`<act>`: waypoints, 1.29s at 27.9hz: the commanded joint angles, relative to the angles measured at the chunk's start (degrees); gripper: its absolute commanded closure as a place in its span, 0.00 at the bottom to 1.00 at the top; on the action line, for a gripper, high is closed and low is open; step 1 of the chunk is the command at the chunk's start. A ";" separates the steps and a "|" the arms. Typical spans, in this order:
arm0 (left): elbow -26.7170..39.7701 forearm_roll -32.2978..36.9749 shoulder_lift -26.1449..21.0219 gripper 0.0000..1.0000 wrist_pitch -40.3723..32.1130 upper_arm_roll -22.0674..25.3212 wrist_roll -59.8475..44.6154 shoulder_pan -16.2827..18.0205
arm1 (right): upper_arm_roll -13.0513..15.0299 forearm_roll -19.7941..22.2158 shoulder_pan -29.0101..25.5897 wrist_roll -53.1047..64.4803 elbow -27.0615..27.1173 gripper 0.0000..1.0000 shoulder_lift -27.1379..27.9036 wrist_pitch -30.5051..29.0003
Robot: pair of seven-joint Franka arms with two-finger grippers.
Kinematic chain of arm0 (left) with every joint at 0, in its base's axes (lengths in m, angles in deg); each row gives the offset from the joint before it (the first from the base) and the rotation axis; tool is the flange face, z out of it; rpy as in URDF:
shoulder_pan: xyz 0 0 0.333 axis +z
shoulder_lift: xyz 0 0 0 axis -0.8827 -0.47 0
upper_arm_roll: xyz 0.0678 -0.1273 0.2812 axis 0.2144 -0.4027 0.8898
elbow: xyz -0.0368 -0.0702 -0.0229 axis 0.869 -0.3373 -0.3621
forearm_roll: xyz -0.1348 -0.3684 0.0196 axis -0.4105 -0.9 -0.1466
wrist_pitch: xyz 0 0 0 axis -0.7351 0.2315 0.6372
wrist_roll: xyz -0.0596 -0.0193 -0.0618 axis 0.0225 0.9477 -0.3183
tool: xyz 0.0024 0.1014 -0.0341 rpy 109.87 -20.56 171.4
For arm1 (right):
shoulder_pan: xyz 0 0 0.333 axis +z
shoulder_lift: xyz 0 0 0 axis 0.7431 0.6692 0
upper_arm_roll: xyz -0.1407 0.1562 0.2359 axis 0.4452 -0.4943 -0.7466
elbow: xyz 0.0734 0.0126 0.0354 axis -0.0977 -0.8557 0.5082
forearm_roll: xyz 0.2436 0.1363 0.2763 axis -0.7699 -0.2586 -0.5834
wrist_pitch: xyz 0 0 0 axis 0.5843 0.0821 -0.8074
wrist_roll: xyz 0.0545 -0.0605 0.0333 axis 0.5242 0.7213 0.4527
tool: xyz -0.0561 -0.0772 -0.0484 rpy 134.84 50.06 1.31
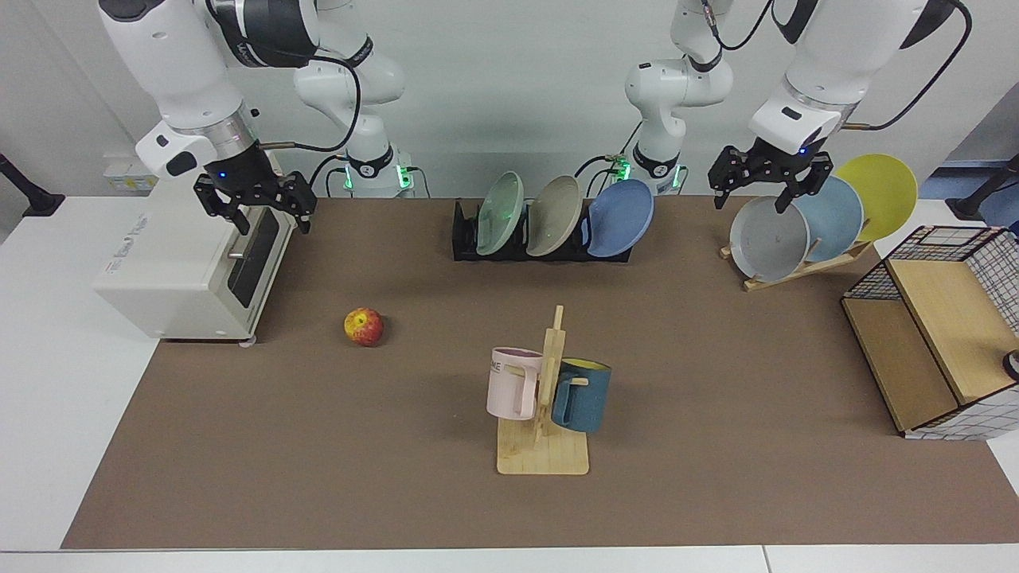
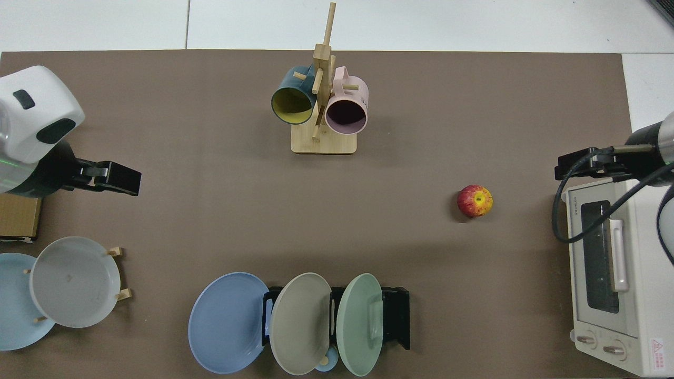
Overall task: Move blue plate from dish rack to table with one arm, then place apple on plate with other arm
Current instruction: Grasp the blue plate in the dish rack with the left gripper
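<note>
Hanging high at the upper right of the facing view, the left gripper (image 1: 769,185) points down above the grey plate (image 1: 768,239) on the tilted wooden plate stand (image 1: 804,267), its black fingers spread wide and holding nothing. Over at the upper left of that view the right gripper (image 1: 255,203) hovers in front of the white toaster oven (image 1: 191,270), wrist angled down, fingers likewise parted wide and empty.

From the top view, the left gripper (image 2: 113,178) juts in from the left edge, well above the mat, and the right gripper (image 2: 584,164) pokes in at the right edge just over the oven's corner.

And the blue plate (image 1: 621,217)? It stands in the dish rack (image 1: 470,239) at the upper middle of the facing view, leaning at the end slot nearest the left arm, beside a beige plate (image 1: 555,215) and a green plate (image 1: 500,212). The apple (image 1: 364,326) sits alone on the table (image 1: 716,414), left of centre, well apart from the rack. Centre stage, a wooden mug stand (image 1: 545,446) carries a pink mug (image 1: 513,382) and a teal mug (image 1: 583,395).
</note>
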 commanded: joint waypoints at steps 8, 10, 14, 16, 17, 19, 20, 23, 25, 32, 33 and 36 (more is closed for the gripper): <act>2.11 -0.94 1.59 0.00 0.50 0.31 0.30 -0.40 | -0.06 -0.40 0.11 -1.48 -1.76 0.00 -1.25 -1.43; 2.02 -0.94 1.59 0.00 0.50 0.31 0.30 -0.31 | -0.15 -0.57 0.19 -0.86 -2.20 0.00 -0.99 -1.52; 2.11 -0.94 1.59 0.00 0.41 0.31 -0.05 -0.22 | -0.24 -0.84 1.24 -1.39 -6.76 0.00 -1.86 -3.01; 2.11 -0.94 1.59 0.00 0.41 0.31 -0.14 -0.22 | -0.24 -0.84 1.77 -1.56 -8.61 0.00 -2.31 -5.90; 2.11 -0.94 1.59 0.00 0.41 0.31 -0.14 -0.31 | -0.24 -0.84 1.86 -1.74 -9.49 0.00 -2.31 -6.87; 2.20 -0.94 1.59 0.00 0.50 0.31 0.12 -0.40 | -0.24 -0.84 2.47 -2.18 -10.81 0.00 -2.22 -8.63; 2.20 -0.94 1.59 0.00 0.50 0.31 0.21 -0.40 | -0.24 -0.84 2.83 -2.61 -11.43 0.00 -2.05 -9.43; 2.29 -0.94 1.67 0.00 0.50 0.31 0.48 -0.22 | -0.15 -0.66 3.79 -4.11 -13.53 0.00 -1.43 -12.76; 2.37 -0.94 1.68 0.00 0.41 0.31 0.30 -0.22 | -0.24 -0.66 4.41 -4.99 -15.47 0.00 -1.17 -15.48; 5.53 -1.11 3.78 0.00 0.24 0.14 0.65 -0.57 | -0.15 0.13 6.43 -5.61 -17.76 0.00 2.70 -21.29; 6.32 -1.11 4.22 0.00 0.41 0.14 0.65 -0.49 | -0.15 0.22 6.61 -5.61 -17.85 0.00 3.22 -21.82; 8.69 -1.37 5.71 0.00 1.03 -0.04 0.65 -0.40 | -0.15 0.22 6.61 -5.61 -19.25 0.00 4.37 -23.93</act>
